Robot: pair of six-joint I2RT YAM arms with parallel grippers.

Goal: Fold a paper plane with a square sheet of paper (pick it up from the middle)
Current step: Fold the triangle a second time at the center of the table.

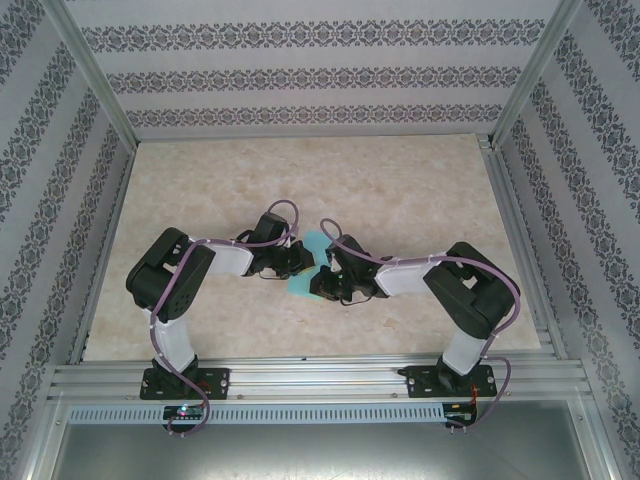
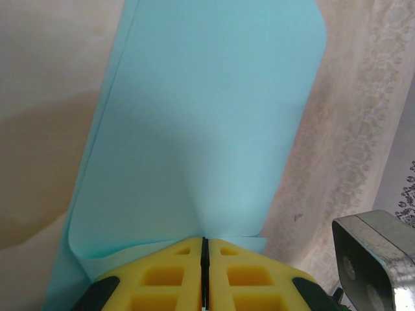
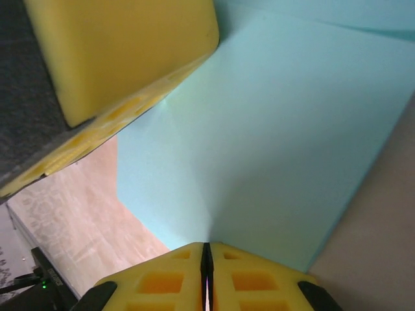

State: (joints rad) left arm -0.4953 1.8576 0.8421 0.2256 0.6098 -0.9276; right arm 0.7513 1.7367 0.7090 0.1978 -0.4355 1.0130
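Left tool (image 2: 203, 242), right tool (image 3: 207, 246) tight on paper sheet (image 2: 207, 129), marbled tabletop (image 1: 400, 190) beneath.

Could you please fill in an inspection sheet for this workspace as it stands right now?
Surface: beige marbled tabletop, bare around the arms.
Job's things: teal paper, doubled over, between the two tools at mid-table; not yet a plane.
Clutter: nothing seen.
Grippers: left tool shut on the paper's edge; right tool shut on the paper from the other side.
Cables: purple cables run up each arm and loop at the wrists; none lies on the paper.
Surroundings: patterned walls on three sides, metal frame at the near edge holding both bases.
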